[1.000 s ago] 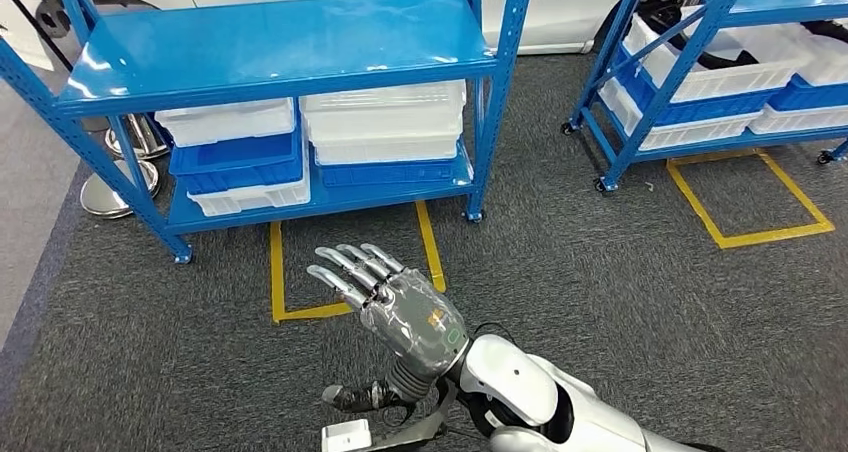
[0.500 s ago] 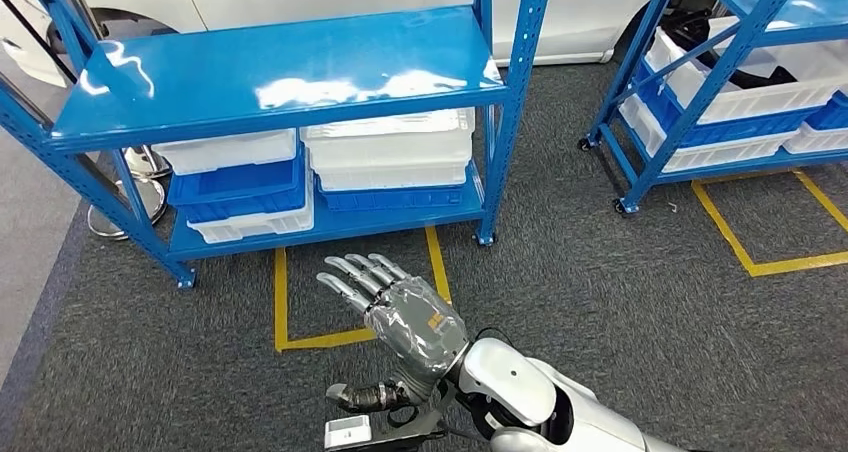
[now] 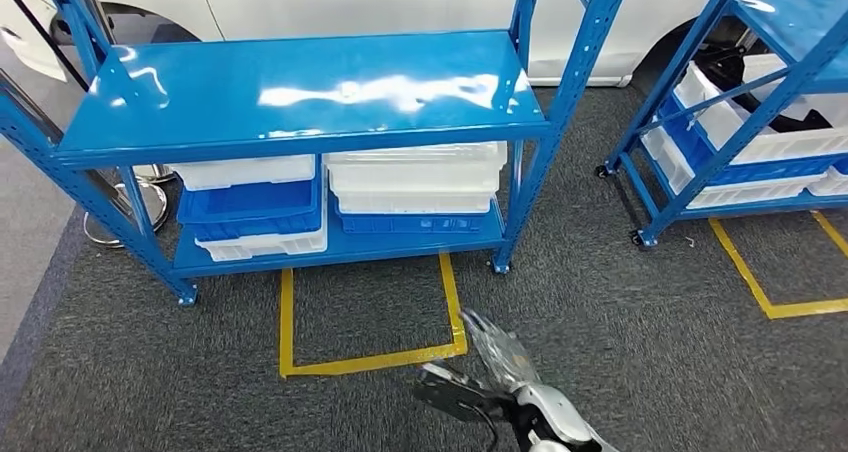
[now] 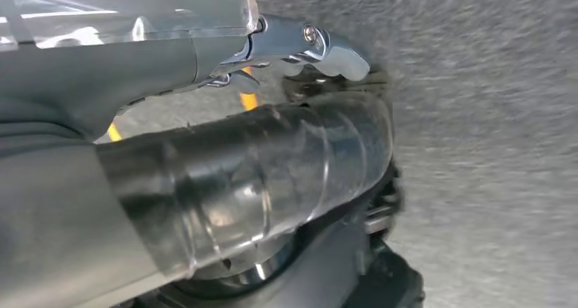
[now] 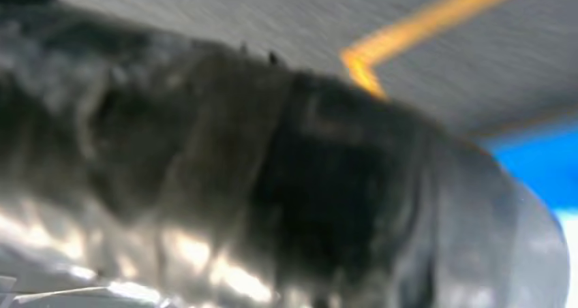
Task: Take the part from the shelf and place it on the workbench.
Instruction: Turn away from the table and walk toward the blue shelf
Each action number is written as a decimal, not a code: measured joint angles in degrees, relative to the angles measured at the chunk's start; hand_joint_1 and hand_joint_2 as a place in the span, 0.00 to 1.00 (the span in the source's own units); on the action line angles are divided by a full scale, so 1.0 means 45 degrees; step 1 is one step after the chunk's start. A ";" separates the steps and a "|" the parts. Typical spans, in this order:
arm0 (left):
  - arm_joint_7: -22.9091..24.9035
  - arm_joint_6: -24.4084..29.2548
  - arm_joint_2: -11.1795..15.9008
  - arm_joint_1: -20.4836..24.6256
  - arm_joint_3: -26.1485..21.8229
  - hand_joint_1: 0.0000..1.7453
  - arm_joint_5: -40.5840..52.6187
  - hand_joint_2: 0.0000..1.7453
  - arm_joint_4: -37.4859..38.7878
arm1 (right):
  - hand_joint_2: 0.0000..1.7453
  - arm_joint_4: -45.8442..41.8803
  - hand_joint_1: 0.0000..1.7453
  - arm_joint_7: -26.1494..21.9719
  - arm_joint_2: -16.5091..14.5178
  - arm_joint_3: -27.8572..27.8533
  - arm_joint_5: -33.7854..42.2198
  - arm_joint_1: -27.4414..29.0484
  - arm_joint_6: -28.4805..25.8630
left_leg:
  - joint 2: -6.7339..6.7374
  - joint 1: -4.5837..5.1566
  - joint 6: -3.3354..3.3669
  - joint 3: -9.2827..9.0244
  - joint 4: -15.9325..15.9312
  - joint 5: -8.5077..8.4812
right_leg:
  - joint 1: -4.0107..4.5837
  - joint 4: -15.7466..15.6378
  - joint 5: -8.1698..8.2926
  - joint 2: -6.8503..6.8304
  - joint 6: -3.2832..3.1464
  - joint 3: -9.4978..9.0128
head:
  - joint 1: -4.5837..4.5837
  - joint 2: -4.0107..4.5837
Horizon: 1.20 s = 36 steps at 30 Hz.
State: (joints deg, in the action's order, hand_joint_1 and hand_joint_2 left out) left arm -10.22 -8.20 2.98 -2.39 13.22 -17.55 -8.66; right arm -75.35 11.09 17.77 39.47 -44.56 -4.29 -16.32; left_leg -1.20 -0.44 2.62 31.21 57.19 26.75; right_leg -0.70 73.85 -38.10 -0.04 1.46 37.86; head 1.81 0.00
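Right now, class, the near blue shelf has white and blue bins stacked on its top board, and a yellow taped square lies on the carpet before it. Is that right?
Not quite. The head view shows the white and blue bins stacked on the lower board, under the top board, which is bare and shiny. The yellow taped square does lie on the carpet before the shelf.
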 joint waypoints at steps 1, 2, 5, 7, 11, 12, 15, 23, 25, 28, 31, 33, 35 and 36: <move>-0.0042 -0.0007 -0.0042 -0.0018 -0.0471 0.00 0.0222 0.00 0.0001 | 0.00 0.1050 0.00 -0.0273 -0.0060 -0.0468 0.0115 0.0250 -0.0181 | -0.0055 0.0035 0.0009 -0.0221 0.0000 0.0166 | 0.0019 -0.0334 0.0057 0.0001 -0.0039 0.0130 | 0.0001 0.0000; -0.0078 0.0005 -0.0077 -0.0035 -0.0840 0.00 0.0228 0.00 0.0001 | 0.00 0.2229 0.00 -0.0545 -0.0154 -0.0969 0.0216 0.0391 -0.0342 | -0.0086 0.0079 0.0013 -0.0453 -0.0005 0.0339 | 0.0058 -0.0983 0.0510 -0.0001 -0.0131 0.0122 | 0.0002 0.0000; -0.0158 0.0075 -0.0195 -0.0030 -0.1665 0.00 0.0153 0.00 0.0004 | 0.00 0.5723 0.00 -0.1242 -0.0522 -0.2267 0.0579 0.0536 -0.0431 | -0.0151 0.0174 -0.0047 -0.0950 -0.0024 0.0834 | 0.0271 -0.2873 0.2736 0.0034 -0.0568 -0.0143 | -0.0002 0.0000; -0.0194 0.0112 -0.0233 0.0007 -0.2008 0.00 0.0159 0.00 0.0006 | 0.00 0.7610 0.00 -0.1693 -0.0843 -0.2897 0.0972 0.0634 -0.0127 | -0.0205 0.0200 -0.0173 -0.1175 0.0012 0.0947 | 0.0343 -0.3147 0.3062 0.0048 -0.0723 -0.0314 | 0.0000 0.0000; -0.0204 0.0128 -0.0203 0.0043 -0.2336 0.00 0.0230 0.00 0.0006 | 0.00 1.0241 0.00 -0.2090 -0.1552 -0.3750 0.1380 0.0728 0.0262 | -0.0015 0.0189 -0.0424 -0.0573 0.1405 0.0940 | 0.0183 -0.3527 0.2880 0.0062 -0.0932 -0.0927 | -0.0001 0.0000; -0.0203 0.0125 -0.0213 0.0063 -0.2381 0.00 0.0241 0.00 0.0006 | 0.25 1.0715 0.00 -0.2115 -0.1704 -0.3899 0.1403 0.0743 0.0281 | 0.0055 0.0143 -0.0487 -0.0114 0.2126 0.1215 | 0.0167 -0.3574 0.2786 0.0059 -0.0970 -0.1060 | -0.0005 0.0000; -0.0200 0.0128 -0.0221 0.0098 -0.2486 0.00 0.0244 0.00 0.0006 | 1.00 1.1772 0.00 -0.2138 -0.2088 -0.4215 0.1434 0.0746 0.0441 | 0.0131 -0.0002 -0.0741 0.1108 0.3473 0.2137 | 0.0107 -0.3596 0.2426 0.0085 -0.0954 -0.1467 | -0.0009 0.0000; -0.0115 0.0310 -0.0204 0.0131 -0.2574 0.00 0.0504 0.00 0.0006 | 1.00 1.3597 0.00 -0.2158 -0.2844 -0.5190 0.2830 0.0826 0.1951 | 0.0218 -0.0077 -0.0481 0.0444 0.0343 -0.0053 | 0.0062 -0.3572 0.1481 0.0129 -0.0350 -0.2463 | -0.0009 0.0000; -0.0052 0.0546 -0.0203 0.0147 -0.2573 0.00 0.0548 0.00 0.0006 | 1.00 1.3852 0.00 -0.1989 -0.3109 -0.5563 0.3365 0.0874 0.2202 | 0.0214 -0.0076 -0.0369 0.0311 0.0299 -0.0130 | 0.0043 -0.3554 0.1436 0.0121 -0.0286 -0.2579 | -0.0009 0.0000; 0.0128 0.0894 -0.0200 0.0219 -0.2573 0.00 0.0610 0.00 0.0006 | 1.00 1.4143 0.00 -0.1499 -0.3470 -0.6093 0.3850 0.0927 0.2706 | 0.0192 -0.0041 -0.0353 0.0222 0.0276 -0.0058 | 0.0044 -0.3539 0.1536 0.0089 -0.0479 -0.2626 | -0.0010 0.0000; 0.0237 0.1010 -0.0200 0.0228 -0.2574 0.00 0.0656 0.75 0.0006 | 1.00 1.4290 0.00 -0.1266 -0.3651 -0.6407 0.3986 0.0941 0.2888 | 0.0194 -0.0024 -0.0319 0.0218 0.0273 0.0010 | 0.0035 -0.3590 0.1515 0.0075 -0.0556 -0.2654 | -0.0010 0.0000; 0.0370 0.1072 -0.0200 0.0221 -0.2574 0.00 0.0657 1.00 0.0006 | 1.00 1.4381 0.00 -0.1012 -0.3745 -0.6619 0.4142 0.0952 0.2909 | 0.0200 -0.0009 -0.0281 0.0222 0.0273 0.0047 | 0.0030 -0.3667 0.1468 0.0074 -0.0631 -0.2690 | -0.0008 0.0000; 0.0605 0.1228 -0.0202 0.0209 -0.2573 0.00 0.0673 1.00 0.0006 | 1.00 1.4464 0.00 -0.0640 -0.3883 -0.6891 0.4460 0.0984 0.2855 | 0.0205 0.0021 -0.0240 0.0226 0.0274 0.0074 | 0.0023 -0.3801 0.1363 0.0072 -0.0774 -0.2764 | -0.0009 0.0000; 0.0735 0.1353 -0.0207 0.0185 -0.2573 0.00 0.0719 1.00 -0.0009 | 1.00 1.4482 0.00 -0.0486 -0.3948 -0.7045 0.4690 0.1029 0.2795 | 0.0207 0.0036 -0.0228 0.0223 0.0274 0.0081 | 0.0017 -0.3851 0.1321 0.0071 -0.0820 -0.2797 | -0.0009 0.0000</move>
State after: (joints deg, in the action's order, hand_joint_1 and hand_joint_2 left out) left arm -6.91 -2.11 2.05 -1.56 1.64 -14.31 -8.70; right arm -10.19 8.90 0.00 7.77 -23.46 0.34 -3.74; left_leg -0.27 -0.28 1.59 32.22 58.42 27.12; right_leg -0.62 56.52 -32.15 0.28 -2.23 25.28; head 1.78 0.00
